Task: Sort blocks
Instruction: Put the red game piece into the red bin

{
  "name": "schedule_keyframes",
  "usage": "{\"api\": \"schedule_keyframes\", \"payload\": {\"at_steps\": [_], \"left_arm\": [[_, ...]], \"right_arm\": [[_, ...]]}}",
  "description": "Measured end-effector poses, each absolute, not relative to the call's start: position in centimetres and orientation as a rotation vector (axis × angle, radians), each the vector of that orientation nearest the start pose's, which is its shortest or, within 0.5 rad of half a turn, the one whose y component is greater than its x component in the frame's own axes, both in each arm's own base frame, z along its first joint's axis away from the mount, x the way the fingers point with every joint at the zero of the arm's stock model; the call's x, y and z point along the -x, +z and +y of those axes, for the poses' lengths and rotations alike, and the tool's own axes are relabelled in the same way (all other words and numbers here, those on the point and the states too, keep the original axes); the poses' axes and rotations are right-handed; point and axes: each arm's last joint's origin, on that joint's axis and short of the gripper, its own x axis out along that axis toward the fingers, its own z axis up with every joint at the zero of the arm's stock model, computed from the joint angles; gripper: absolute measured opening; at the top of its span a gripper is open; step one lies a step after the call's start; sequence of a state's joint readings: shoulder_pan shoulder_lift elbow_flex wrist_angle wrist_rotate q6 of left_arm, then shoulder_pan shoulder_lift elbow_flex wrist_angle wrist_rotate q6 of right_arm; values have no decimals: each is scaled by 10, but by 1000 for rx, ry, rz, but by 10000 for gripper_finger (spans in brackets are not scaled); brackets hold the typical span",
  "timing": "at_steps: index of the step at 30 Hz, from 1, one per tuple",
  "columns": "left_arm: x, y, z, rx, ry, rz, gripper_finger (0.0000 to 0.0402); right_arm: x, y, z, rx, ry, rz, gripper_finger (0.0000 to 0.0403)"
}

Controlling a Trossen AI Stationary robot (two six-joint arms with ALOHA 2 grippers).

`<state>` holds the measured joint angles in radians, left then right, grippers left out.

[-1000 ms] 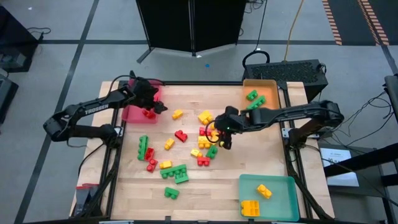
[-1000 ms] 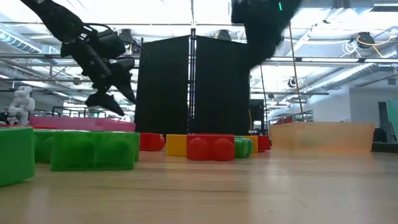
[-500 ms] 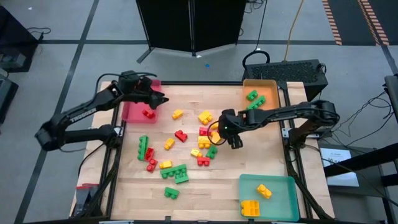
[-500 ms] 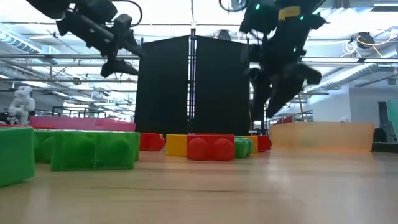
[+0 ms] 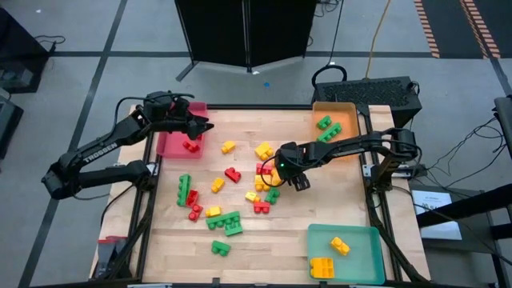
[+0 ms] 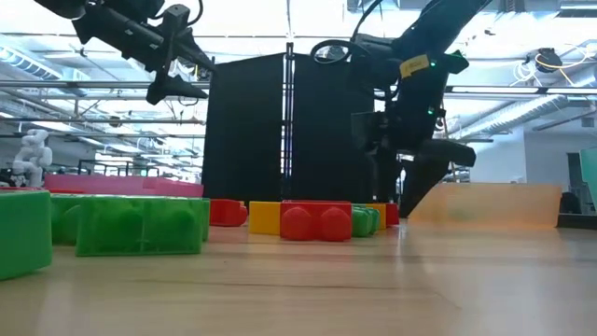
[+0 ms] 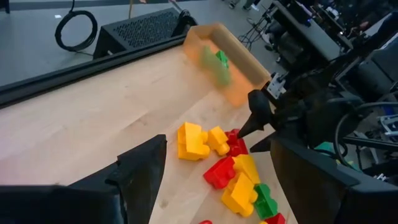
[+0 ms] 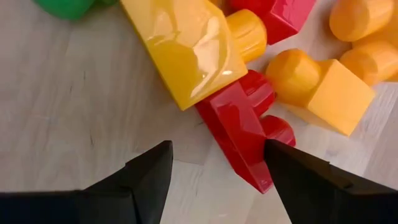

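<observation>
Red, yellow and green blocks lie loose on the wooden table, most in a cluster (image 5: 264, 172) at its middle. My right gripper (image 5: 296, 181) points down over that cluster, open. In the right wrist view its fingers stand on either side of a red block (image 8: 242, 124) that lies beside a yellow block (image 8: 186, 43); I see no touch. My left gripper (image 5: 202, 126) hangs open and empty high above the red tray (image 5: 170, 144), which holds a red block (image 5: 191, 146). In the low view my left gripper (image 6: 191, 75) is well above the table and my right gripper (image 6: 422, 182) is close to it.
An orange tray (image 5: 346, 112) with green blocks stands at the far right corner. A teal tray (image 5: 356, 234) with yellow blocks stands at the near right corner. More blocks (image 5: 224, 222) lie toward the near left. Bare wood lies between the cluster and the teal tray.
My left gripper has risen from just over the red tray and tipped toward level, staying open. My right gripper has come down toward the cluster of blocks, rolling about its own line as it sank, and has stayed open. No block has moved.
</observation>
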<state>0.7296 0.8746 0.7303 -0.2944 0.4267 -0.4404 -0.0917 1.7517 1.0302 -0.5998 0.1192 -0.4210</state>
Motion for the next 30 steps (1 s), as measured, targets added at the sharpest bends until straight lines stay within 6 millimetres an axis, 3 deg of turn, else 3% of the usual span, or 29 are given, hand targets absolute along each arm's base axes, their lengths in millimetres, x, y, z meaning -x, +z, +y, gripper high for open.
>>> {"api": "schedule_keyframes", "payload": {"at_steps": [7,12,25,30], "left_arm": [[-147,290,115,675,378,303,292],[-147,290,116,674,380,303,292],[-148,289,115,675,379,310,292],[-148,289,114,674,372,314,292]], "right_arm": [[-307,167,-25,307,98,1374,251],[-319,185,-29,396,96,1262,251],[-326,146,-46,364,163,1372,251],[-327,133,-51,267,186,1404,242]]}}
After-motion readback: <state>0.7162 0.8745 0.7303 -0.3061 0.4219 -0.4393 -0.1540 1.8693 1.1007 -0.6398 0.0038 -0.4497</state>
